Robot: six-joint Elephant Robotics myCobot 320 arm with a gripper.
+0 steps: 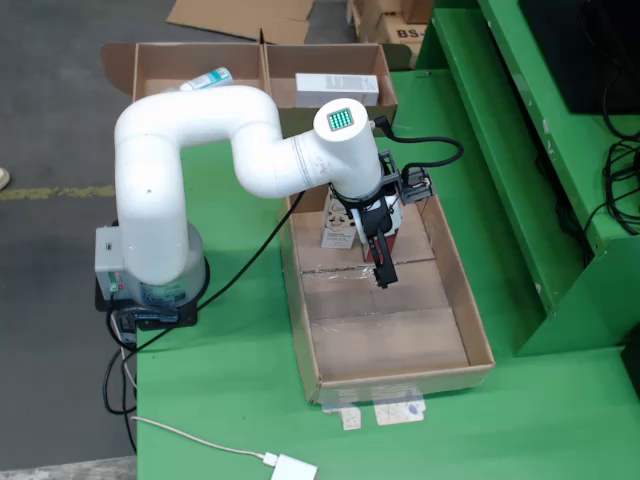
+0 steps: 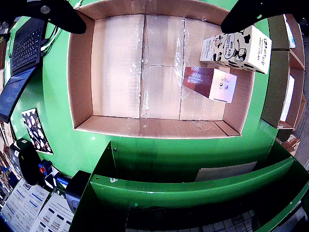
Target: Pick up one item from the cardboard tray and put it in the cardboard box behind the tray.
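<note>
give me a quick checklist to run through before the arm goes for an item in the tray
1. Items left in the tray: ok, a cow-print carton and a dark red box lie at one end.
2. Gripper free: ok, fingers spread, nothing between them.
3. Gripper above an item: not ok, the wrist view centres on bare cardboard.
4. Items separable: cannot tell, they sit close together.
5. Cardboard box has room: ok, though a white box and a tube are inside.
</note>
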